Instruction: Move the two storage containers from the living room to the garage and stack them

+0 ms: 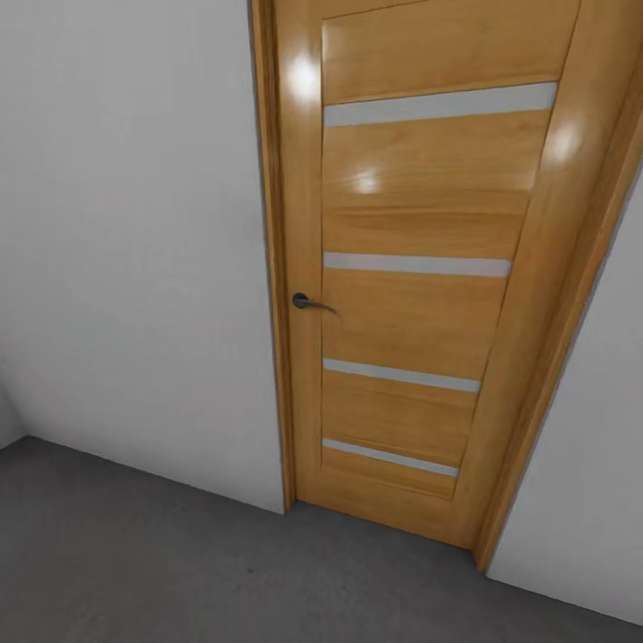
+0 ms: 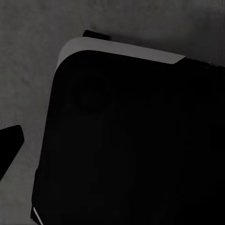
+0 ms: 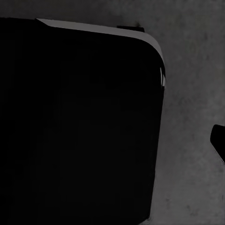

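Note:
The two storage containers are out of view. I face a closed wooden door [image 1: 420, 268] with frosted strips and a dark lever handle [image 1: 308, 304], set in a plain light-grey wall [image 1: 125, 223]. Below it lies dark grey concrete floor [image 1: 179, 572], as in the garage. In the left wrist view one dark fingertip [image 2: 9, 145] pokes in at the edge over the floor [image 2: 28, 70]. The right wrist view likewise catches one dark fingertip [image 3: 219, 140] above the floor [image 3: 192, 93]. Nothing is seen held by either.
My own black base [image 2: 131, 140] with a pale rim fills much of the left wrist view, and the base [image 3: 79, 122] does the same in the right wrist view. A wall corner [image 1: 11, 420] sits at far left. The door frame [image 1: 545, 375] stands close ahead.

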Controlling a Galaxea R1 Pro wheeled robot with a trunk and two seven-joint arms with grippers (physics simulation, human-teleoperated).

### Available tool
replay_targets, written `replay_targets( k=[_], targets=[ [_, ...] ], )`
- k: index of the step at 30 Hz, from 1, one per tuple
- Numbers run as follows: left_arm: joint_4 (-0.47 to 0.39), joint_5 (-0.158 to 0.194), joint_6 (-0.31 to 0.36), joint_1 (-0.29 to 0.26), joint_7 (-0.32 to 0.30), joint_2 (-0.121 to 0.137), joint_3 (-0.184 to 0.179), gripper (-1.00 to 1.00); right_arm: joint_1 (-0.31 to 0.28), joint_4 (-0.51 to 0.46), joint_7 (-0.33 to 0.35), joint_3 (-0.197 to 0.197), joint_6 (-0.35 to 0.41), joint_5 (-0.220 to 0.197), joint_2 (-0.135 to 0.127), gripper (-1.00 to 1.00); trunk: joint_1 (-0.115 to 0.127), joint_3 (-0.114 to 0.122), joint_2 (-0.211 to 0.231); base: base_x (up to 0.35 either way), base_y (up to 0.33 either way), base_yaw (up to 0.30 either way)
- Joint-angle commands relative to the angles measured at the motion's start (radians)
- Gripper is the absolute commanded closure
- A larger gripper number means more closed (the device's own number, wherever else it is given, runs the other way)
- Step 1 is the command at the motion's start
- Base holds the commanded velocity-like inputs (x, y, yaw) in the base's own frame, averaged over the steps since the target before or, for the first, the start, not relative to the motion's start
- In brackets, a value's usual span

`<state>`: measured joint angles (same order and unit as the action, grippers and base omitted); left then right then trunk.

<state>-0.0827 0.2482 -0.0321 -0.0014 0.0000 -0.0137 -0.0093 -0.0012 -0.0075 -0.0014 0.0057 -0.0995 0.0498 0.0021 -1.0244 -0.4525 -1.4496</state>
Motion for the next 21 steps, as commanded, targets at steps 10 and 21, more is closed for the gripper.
replay_targets(
  k=[10,21],
  targets=[
    [0.000,0.005,-0.006,0.000,0.000,0.000,-0.001,-1.00,0.000,0.000,0.000,-0.001,-0.001,0.006,-0.002,-1.00,-0.001,-0.001,0.000,0.303,0.114,0.000],
    [0.000,0.005,-0.008,0.000,0.000,0.000,0.000,-1.00,0.000,0.000,0.000,0.000,-0.007,0.007,0.002,-1.00,-0.001,-0.001,0.000,0.029,0.006,-0.091]
  ],
)
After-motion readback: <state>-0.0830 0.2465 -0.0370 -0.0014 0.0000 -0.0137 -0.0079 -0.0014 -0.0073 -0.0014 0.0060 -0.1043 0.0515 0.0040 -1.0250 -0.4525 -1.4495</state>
